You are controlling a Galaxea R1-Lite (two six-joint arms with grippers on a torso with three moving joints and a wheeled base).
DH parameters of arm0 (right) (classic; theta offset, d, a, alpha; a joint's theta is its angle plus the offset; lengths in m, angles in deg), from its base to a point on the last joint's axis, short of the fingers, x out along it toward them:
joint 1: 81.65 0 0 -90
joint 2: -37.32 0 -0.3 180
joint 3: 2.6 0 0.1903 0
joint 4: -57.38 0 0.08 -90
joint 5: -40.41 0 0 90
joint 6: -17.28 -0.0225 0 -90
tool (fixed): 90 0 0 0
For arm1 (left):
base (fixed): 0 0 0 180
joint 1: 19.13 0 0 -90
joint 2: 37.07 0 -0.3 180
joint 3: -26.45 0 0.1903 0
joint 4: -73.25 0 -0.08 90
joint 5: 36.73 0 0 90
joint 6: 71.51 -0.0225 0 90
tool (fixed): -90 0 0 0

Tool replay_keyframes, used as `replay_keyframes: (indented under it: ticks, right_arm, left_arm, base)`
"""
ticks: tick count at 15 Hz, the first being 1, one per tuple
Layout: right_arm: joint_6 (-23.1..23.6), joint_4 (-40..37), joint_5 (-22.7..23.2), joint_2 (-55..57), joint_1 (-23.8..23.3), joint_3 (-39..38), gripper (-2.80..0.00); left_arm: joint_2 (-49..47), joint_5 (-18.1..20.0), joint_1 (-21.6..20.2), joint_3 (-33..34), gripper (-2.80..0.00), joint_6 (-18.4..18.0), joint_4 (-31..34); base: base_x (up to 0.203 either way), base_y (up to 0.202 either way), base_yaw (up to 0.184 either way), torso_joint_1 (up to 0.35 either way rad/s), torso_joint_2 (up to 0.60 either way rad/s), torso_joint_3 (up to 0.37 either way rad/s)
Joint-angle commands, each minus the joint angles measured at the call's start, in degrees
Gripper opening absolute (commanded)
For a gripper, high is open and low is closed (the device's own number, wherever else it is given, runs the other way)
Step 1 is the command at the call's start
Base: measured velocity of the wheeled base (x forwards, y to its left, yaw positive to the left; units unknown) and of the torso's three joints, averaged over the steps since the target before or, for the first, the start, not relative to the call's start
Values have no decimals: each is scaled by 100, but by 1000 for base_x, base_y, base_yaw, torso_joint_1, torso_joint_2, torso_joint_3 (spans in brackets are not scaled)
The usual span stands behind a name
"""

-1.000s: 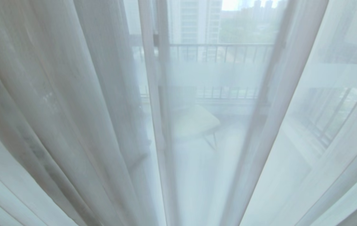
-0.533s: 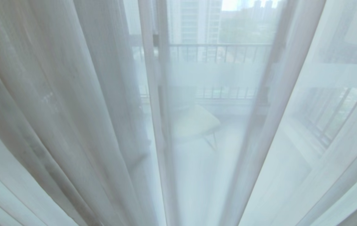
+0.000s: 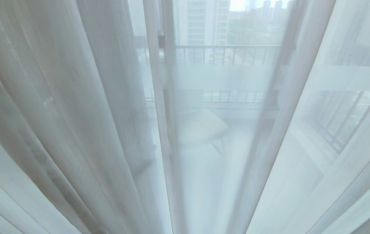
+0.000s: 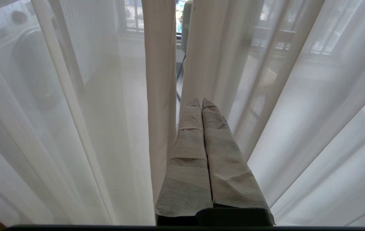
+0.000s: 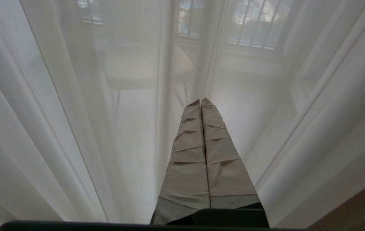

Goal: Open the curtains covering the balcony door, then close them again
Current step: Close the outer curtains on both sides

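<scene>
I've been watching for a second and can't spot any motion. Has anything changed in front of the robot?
Almost nothing. One fold of the sheer curtains on the right has drifted slightly leftward. Nothing was grabbed or released. The balcony railing and chair behind the fabric look the same.

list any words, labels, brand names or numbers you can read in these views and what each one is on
None: no readable text in any view.
The sheer curtains are plain, with no tag or print showing.
The balcony door frame, seen through the fabric, shows no sticker or mark.
The left gripper and right gripper are wrapped in plain tape with no lettering.
The buildings outside are too hazy to show any sign.
</scene>
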Motion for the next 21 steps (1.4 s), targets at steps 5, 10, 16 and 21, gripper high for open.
replay_keyframes:
  ticks: [5,10,16,21]
  right_arm:
    - [4,1,4,-2,-7,-1,-280]
    - [4,1,4,-2,1,-1,-280]
    - [4,1,4,-2,1,-1,-280]
    - [4,1,4,-2,-2,-1,-280]
  left_arm:
    - [33,-2,1,1,-280,5,0]
    - [33,-2,1,1,-280,5,0]
    - [33,-2,1,1,-280,-4,0]
    - [33,-2,-1,1,-280,5,0]
  base:
    - [0,0,0,0,0,0]
    - [0,0,0,0,0,0]
    - [0,0,0,0,0,0]
    - [0,0,0,0,0,0]
